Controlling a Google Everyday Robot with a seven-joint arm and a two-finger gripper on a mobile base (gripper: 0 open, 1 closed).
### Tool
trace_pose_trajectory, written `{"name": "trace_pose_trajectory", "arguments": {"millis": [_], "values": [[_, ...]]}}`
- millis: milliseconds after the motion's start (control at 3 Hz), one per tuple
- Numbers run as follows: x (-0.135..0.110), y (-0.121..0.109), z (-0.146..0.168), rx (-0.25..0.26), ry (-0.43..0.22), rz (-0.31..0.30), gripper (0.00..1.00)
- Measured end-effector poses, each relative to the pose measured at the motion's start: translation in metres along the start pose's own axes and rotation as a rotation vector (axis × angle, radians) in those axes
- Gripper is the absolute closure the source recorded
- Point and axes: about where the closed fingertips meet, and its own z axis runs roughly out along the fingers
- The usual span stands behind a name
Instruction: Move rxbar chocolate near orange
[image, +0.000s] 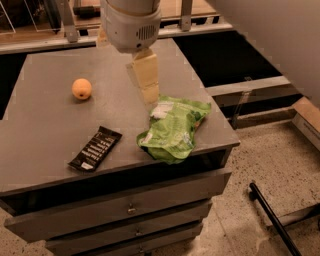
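The rxbar chocolate (95, 148) is a flat black wrapper with white lettering, lying at an angle near the front left of the grey cabinet top (50, 110). The orange (81, 88) sits further back and to the left, well apart from the bar. My gripper (149, 92) hangs from its white wrist above the middle of the top. It is to the right of both the orange and the bar, and just behind the green bag. It holds nothing that I can see.
A crumpled green snack bag (174, 128) lies at the front right corner of the top, partly over the edge. Drawers (130, 205) run below the front edge. A rail (65, 40) runs behind the cabinet. A black bar (272, 217) lies on the floor at the right.
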Motion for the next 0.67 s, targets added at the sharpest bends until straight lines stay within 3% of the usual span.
{"name": "trace_pose_trajectory", "arguments": {"millis": [333,667], "values": [[-0.017,0.013,0.045,-0.114,-0.076,-0.187,0.0],[-0.033,0.027,0.082,-0.184,-0.135,-0.325,0.0]]}}
